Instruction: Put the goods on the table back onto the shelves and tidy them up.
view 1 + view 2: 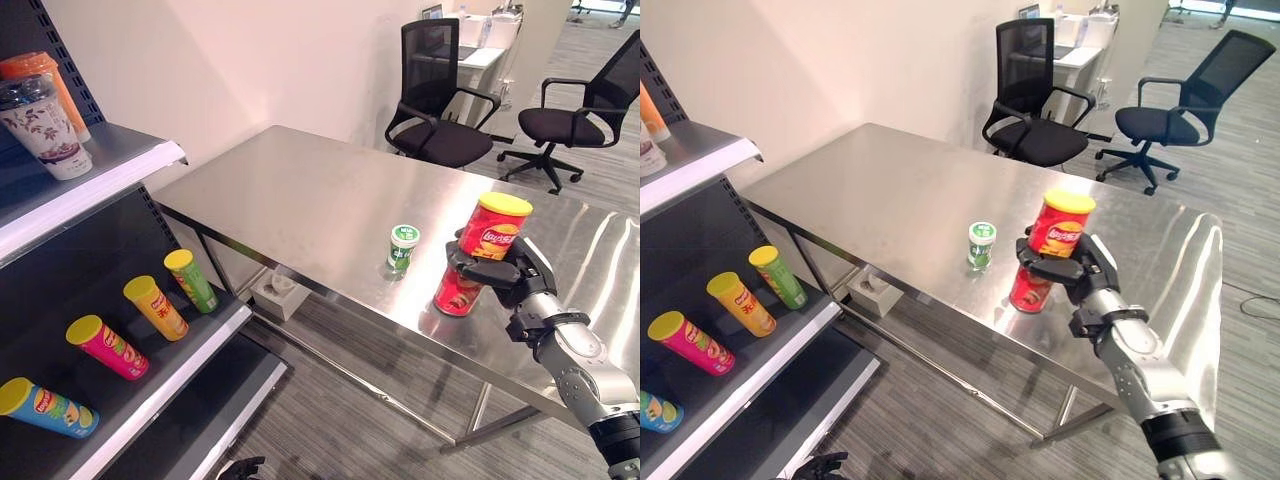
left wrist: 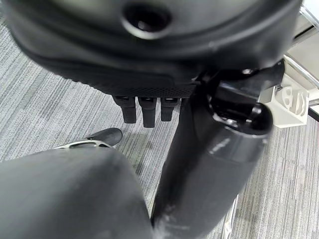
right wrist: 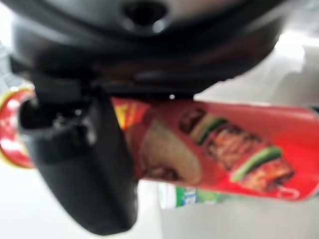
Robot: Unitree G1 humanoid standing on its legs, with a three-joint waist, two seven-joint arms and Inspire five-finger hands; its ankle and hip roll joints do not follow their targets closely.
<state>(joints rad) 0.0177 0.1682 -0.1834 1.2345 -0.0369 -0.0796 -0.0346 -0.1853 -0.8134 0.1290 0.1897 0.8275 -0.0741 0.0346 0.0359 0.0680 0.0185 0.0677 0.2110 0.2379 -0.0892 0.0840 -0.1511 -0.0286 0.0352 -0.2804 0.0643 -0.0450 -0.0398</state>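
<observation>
while the right hand [image 1: 500, 272] has its fingers wrapped round a red crisp can [image 1: 480, 252] standing on the worktop [image 1: 300, 200], lift it clear of the small green cup [image 1: 402, 246], then carry it steadily to the shelf [image 1: 190, 360].

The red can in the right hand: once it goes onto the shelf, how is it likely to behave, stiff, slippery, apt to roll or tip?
The red can is a tall, narrow cylinder, so upright it probably tips easily. Its wall looks smooth, so it may slip in the right hand, whose fingers curl round its middle. Laid down, it would likely roll.
</observation>
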